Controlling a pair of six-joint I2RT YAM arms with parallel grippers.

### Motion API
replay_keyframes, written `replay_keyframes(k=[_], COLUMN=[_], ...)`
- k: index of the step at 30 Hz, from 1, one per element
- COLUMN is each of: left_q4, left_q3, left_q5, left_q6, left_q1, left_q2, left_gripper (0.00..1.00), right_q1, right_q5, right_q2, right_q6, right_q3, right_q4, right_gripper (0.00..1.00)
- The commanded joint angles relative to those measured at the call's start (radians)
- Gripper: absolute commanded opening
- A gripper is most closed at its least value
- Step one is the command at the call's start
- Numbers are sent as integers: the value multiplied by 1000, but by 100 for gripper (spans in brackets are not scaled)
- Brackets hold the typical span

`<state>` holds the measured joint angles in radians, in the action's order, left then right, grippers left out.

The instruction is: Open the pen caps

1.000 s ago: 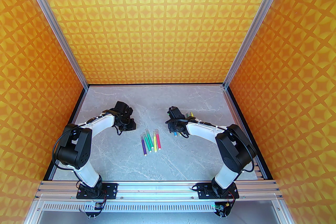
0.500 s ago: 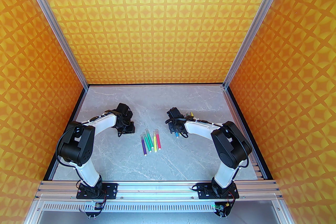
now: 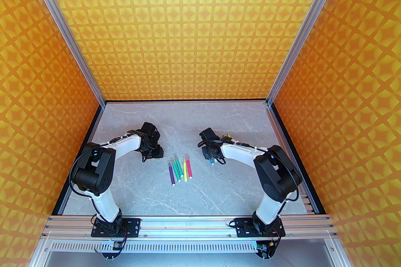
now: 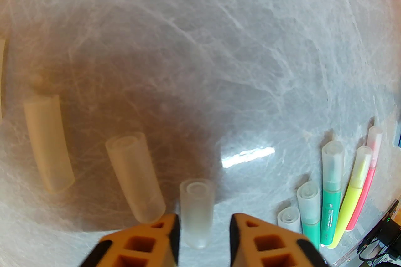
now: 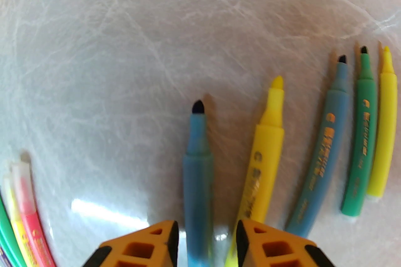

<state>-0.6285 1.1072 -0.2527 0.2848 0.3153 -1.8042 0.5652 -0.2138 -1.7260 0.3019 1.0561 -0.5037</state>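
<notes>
Four loose clear pen caps lie on the grey table in the left wrist view: two at the left [image 4: 50, 143], one in the middle [image 4: 134, 176] and one [image 4: 196, 212] between the fingers of my left gripper [image 4: 205, 222]. Its jaws are slightly open, with a gap beside that cap. My right gripper [image 5: 206, 228] is also slightly open, straddling an uncapped blue marker [image 5: 197, 165] that rests on the table. From above, the left gripper [image 3: 153, 154] and right gripper [image 3: 211, 157] flank a row of capped markers [image 3: 180, 168].
Uncapped yellow [image 5: 266, 150], blue [image 5: 325, 159], green [image 5: 360, 140] and yellow [image 5: 383, 125] markers lie right of the right gripper. Capped teal [image 4: 332, 193], yellow [image 4: 354, 193] and pink [image 4: 369, 172] markers lie right of the left gripper. Orange patterned walls enclose the table.
Both grippers have gone from shut to slightly open. The left has let go of a clear cap and the right of the blue marker. Both wrists shifted slightly toward the near side.
</notes>
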Motion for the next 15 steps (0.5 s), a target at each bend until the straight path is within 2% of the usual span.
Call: replay_keyframes(k=[1, 8, 15], left_q4=[21, 119, 263], left_q3=[-1, -99, -252], left_q5=[14, 15, 16], left_q6=[-9, -33, -45], left_q1=[5, 4, -37], left_q2=[59, 236, 397], left_gripper=[44, 66, 76], right_q1=[37, 149, 234], right_q5=[0, 93, 152], right_q2=[66, 65, 29], right_q6=[-17, 23, 82], right_q3=[37, 50, 64], right_q4=[-75, -137, -151], right_gripper=[37, 38, 39])
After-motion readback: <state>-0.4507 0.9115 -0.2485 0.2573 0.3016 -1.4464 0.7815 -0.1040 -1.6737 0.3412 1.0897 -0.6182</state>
